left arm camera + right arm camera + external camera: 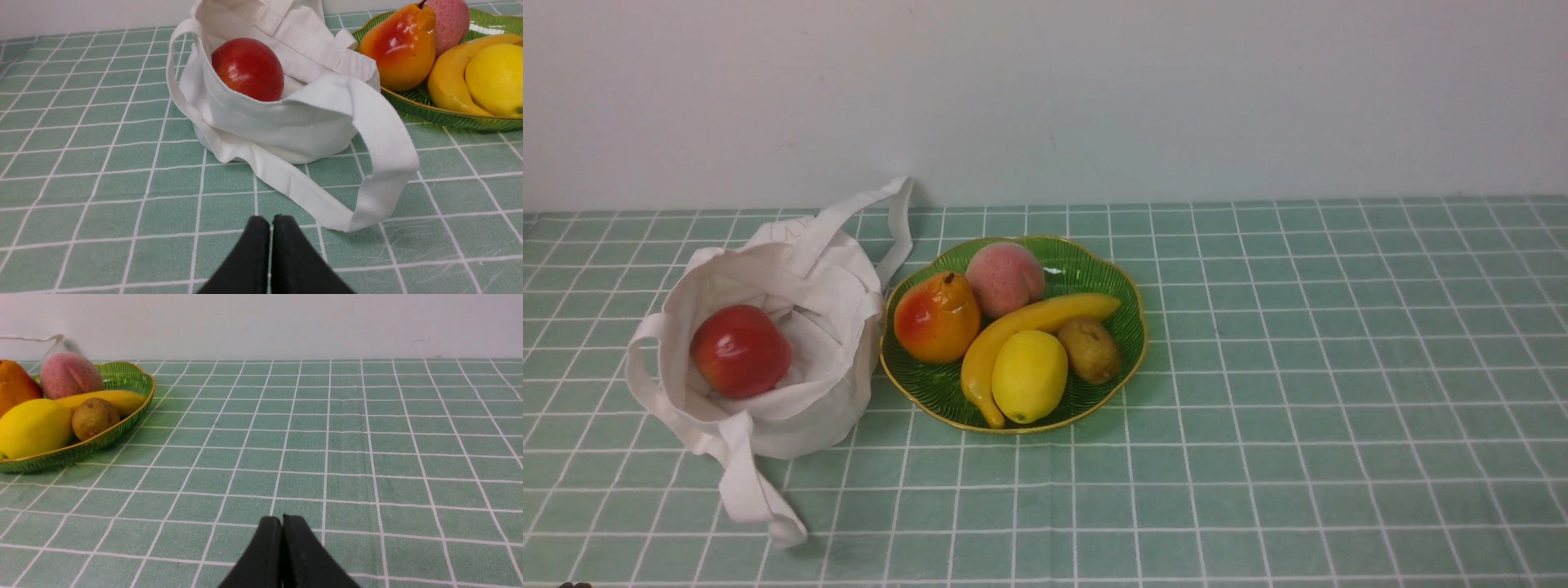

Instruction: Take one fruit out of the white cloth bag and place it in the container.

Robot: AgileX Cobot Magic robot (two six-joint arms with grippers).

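The soft white cloth bag lies open in the left half of the front view, on the green tablecloth with white grid lines. One shiny red apple sits inside the bag. One flat strap handle of the bag reaches toward the lower left of the frame.

Just beside the bag, near the centre of the front view, stands the shallow green ribbed plate with a wavy gold rim. On it, at its right side, rests the small olive-brown oval fruit, touching a long yellow banana and close to a round yellow lemon. An orange-red pear and a pink peach fill the left and far part of the plate.

The left gripper appears at the bottom centre of the left wrist view, its black jaws pressed together and holding nothing. The right gripper shows at the bottom centre of the right wrist view, also fully closed and empty, over bare cloth.
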